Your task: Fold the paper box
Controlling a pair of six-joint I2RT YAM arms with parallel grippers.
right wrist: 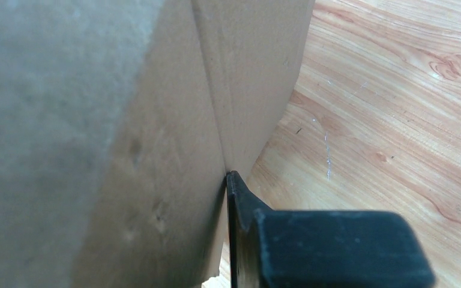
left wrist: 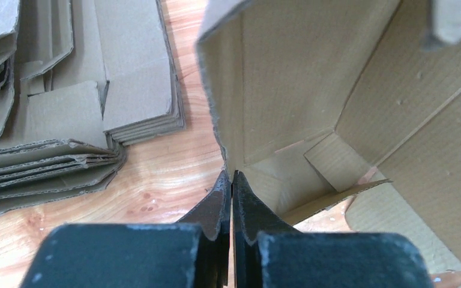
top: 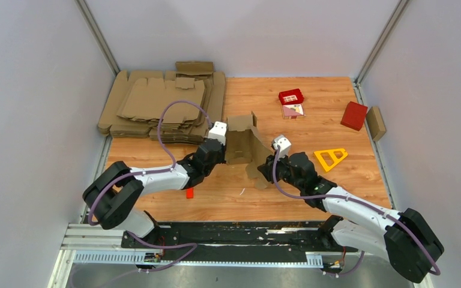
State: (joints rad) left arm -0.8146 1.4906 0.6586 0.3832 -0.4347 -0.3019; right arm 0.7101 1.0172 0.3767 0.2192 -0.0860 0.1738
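The paper box [top: 243,147] is a half-formed brown cardboard piece standing at the table's middle, walls up and flaps loose. My left gripper [top: 221,147] is at its left side. In the left wrist view the gripper [left wrist: 232,175] is shut on the lower edge of the box's left wall [left wrist: 300,78], looking into its open inside. My right gripper [top: 270,162] is at the box's right side. In the right wrist view the gripper [right wrist: 228,177] has one black finger [right wrist: 243,210] pressed flat against a box panel [right wrist: 156,120]; the cardboard hides the other finger.
A pile of flat cardboard blanks [top: 156,105] lies at the back left, also in the left wrist view [left wrist: 66,120]. Two red boxes [top: 291,96] [top: 354,115], a yellow triangle [top: 330,157] and a brown block [top: 376,123] lie to the right. A small red piece [top: 189,192] lies near the left arm.
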